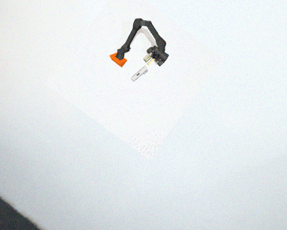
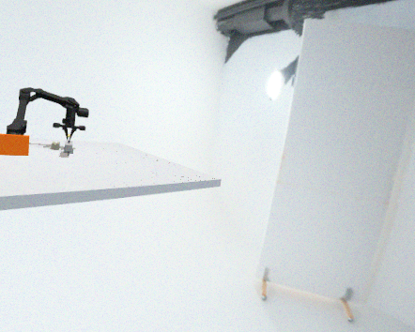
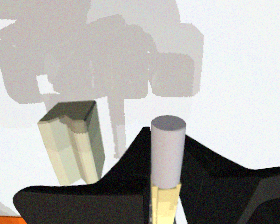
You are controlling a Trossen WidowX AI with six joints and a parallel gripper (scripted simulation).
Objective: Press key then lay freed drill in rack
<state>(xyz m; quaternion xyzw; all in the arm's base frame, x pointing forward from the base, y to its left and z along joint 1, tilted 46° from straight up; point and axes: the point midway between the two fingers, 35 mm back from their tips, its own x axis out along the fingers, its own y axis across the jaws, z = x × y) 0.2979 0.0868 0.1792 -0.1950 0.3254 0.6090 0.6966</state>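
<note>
My gripper (image 1: 152, 61) (image 2: 69, 141) (image 3: 156, 132) points down and is shut on the drill. The drill (image 1: 150, 62) (image 3: 168, 152) shows a grey round end and a yellow part in the wrist view; its far part is hidden below the frame edge. The pale olive grooved block, seemingly the rack (image 1: 147, 58) (image 2: 55, 145) (image 3: 75, 150), stands beside the gripper, on the left in the wrist view. The long light grey holder (image 1: 139, 74) (image 2: 68, 147) lies close by. A small tab (image 1: 145, 71) on its side may be the key; its position is too small to tell.
The orange block (image 1: 119, 60) (image 2: 12, 144) is at the arm's base. The white table (image 1: 120, 98) (image 2: 103, 172) carries everything; its near edge shows in the exterior view. The gripper's shadow (image 3: 172, 75) falls on the table beyond the drill.
</note>
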